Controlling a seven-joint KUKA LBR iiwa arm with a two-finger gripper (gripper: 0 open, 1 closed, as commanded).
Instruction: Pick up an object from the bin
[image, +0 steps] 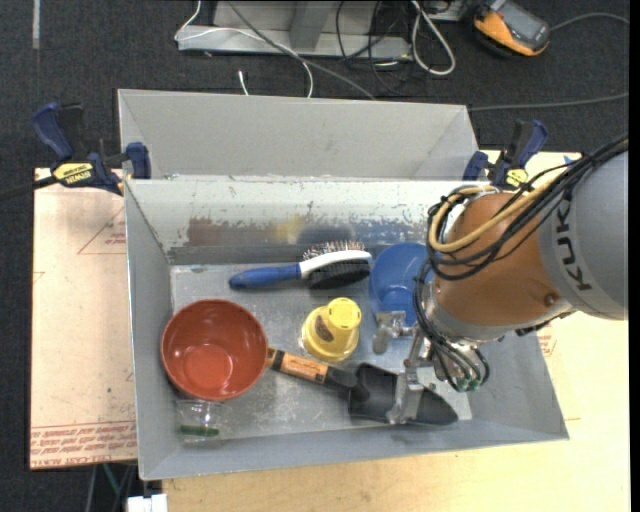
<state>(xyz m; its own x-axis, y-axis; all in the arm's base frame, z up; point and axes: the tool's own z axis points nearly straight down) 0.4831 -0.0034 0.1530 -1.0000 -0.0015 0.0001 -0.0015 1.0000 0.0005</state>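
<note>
**One raised camera over the bin**

The grey metal bin (150, 300) is viewed from above and somewhat to one side, so that its far wall is shown almost face-on and its near rim lies toward the lower edge. The whole bin is taken in at middling range, with dark floor (80, 50) seen beyond it. The arm (520, 260) is seen entering from the right.

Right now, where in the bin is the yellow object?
In the camera view, the yellow object lies near the middle of the bin, right of the red bowl and just below the blue-handled hairbrush.
</note>
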